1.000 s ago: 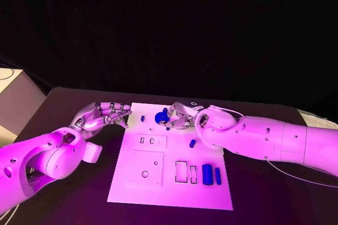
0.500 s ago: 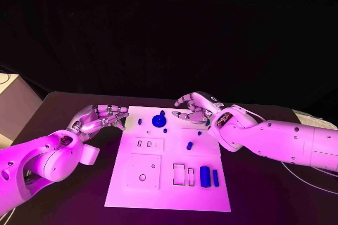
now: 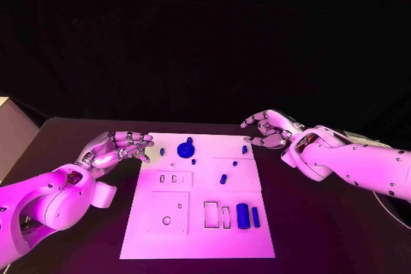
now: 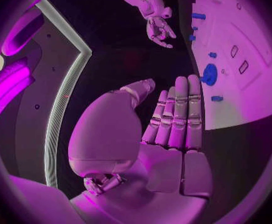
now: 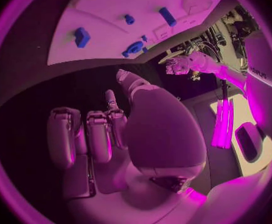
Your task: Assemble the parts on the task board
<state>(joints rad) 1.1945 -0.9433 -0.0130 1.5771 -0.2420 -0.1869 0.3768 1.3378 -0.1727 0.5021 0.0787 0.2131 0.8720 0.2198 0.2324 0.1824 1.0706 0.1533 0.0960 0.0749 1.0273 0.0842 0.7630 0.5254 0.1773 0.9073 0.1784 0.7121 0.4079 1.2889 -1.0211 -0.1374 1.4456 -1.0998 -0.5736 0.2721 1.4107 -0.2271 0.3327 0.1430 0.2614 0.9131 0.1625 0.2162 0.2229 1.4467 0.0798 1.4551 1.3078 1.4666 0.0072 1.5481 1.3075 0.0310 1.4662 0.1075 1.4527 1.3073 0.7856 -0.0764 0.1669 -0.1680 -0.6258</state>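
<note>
Small blue plastic parts lie scattered on the flat white task board (image 3: 197,226) in the middle of the black table (image 3: 342,226): a round knobbed disc (image 3: 184,148) near the far edge, a short peg (image 3: 223,179) mid-board, and two stubby cylinders (image 3: 242,216) side by side near the front right. I judge them light, rigid and smooth, likely to roll or slip, so I would pinch each across its short width, the disc by its raised knob. My left hand (image 3: 116,148) hovers just beside the board's far left corner, fingers loosely curled around nothing. My right hand (image 3: 267,130) hangs off the far right corner, fingers spread, also empty.
</note>
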